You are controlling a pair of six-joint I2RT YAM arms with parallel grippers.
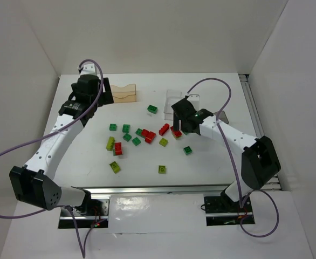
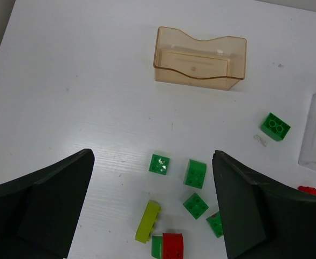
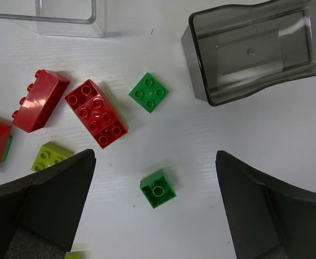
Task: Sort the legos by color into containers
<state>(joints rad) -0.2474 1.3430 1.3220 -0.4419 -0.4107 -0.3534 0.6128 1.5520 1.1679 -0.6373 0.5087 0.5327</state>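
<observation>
Red, dark green and yellow-green legos [image 1: 147, 135] lie scattered mid-table. My left gripper [image 1: 96, 93] is open and empty, high beside the tan tray [image 1: 123, 94]; its view shows the tan tray [image 2: 197, 75] ahead and dark green bricks [image 2: 195, 173], a yellow-green brick [image 2: 148, 220] and a red one [image 2: 173, 245] below the gripper [image 2: 152, 155]. My right gripper [image 1: 186, 116] is open and empty above an upturned dark green brick [image 3: 158, 189], which lies between its fingers [image 3: 66, 189]. The clear tray [image 3: 66, 26] and smoky grey tray [image 3: 239, 91] lie beyond, both empty.
The clear tray [image 1: 175, 98] stands at the back middle, with the smoky tray [image 1: 220, 115] partly hidden by my right arm. White walls enclose the table. A metal rail [image 1: 252, 108] runs along the right edge. Cables loop from both arms.
</observation>
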